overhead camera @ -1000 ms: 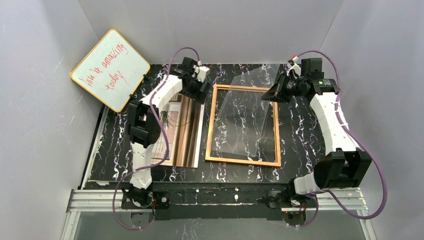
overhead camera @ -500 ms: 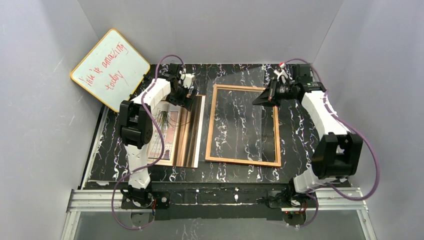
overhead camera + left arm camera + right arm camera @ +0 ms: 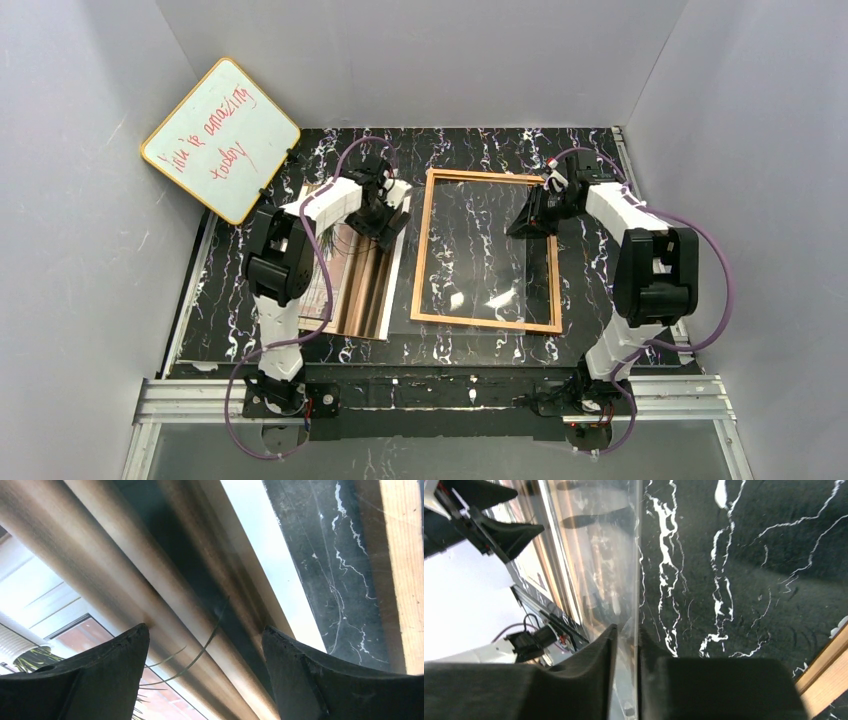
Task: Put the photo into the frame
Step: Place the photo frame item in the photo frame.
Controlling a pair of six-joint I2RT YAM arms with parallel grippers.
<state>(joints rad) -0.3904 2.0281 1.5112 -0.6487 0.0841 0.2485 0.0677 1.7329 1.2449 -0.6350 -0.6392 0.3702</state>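
Left arm stretched forward, left gripper (image 3: 205, 635) wide apart just left of frame (image 3: 485, 322). Right arm bent, right gripper (image 3: 626, 635) at frame's far-right corner, fingers nearly together astride pane (image 3: 594, 555) edge.

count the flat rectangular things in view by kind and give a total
photo: 1
frame: 1
clear pane: 1
whiteboard: 1
total: 4
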